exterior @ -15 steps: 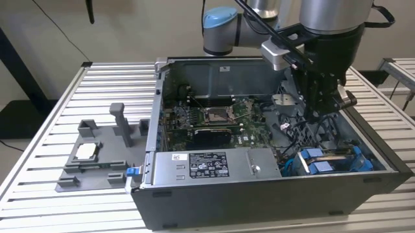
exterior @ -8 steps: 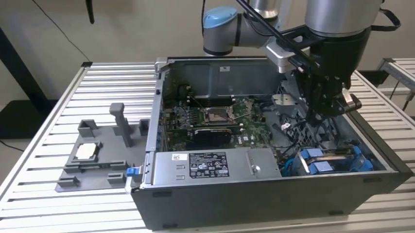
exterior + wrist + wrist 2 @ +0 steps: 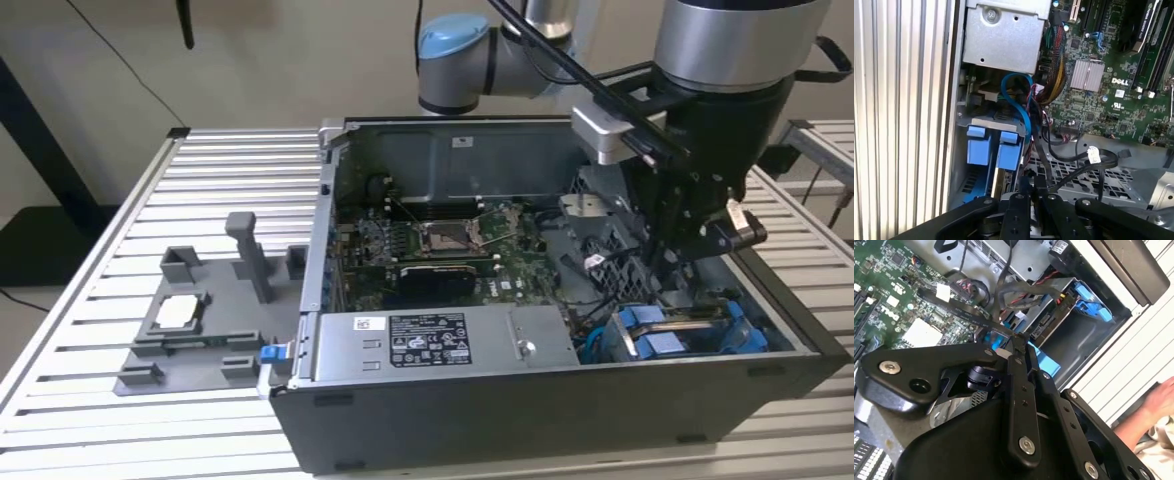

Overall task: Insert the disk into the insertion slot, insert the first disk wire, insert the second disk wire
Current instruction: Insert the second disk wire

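I have the pincer (image 3: 683, 255) lowered inside the open computer case (image 3: 561, 400), hanging over the tangle of black wires (image 3: 1074, 155) beside the drive bay. In the second wrist view its fingers (image 3: 1016, 347) look drawn together on a thin black wire, though I cannot tell for sure that it is clamped. The disk (image 3: 674, 335) in its blue carrier sits down in the insertion slot (image 3: 747, 340) at the case's front corner, toward the exterior view's right, just below and in front of the pincer, its long axis running along the case wall. The case stands on a ribbed metal counter (image 3: 107, 260); a grey fixture (image 3: 200, 330) stands well apart. A person's hand (image 3: 1161, 397) rests near the counter's edge.
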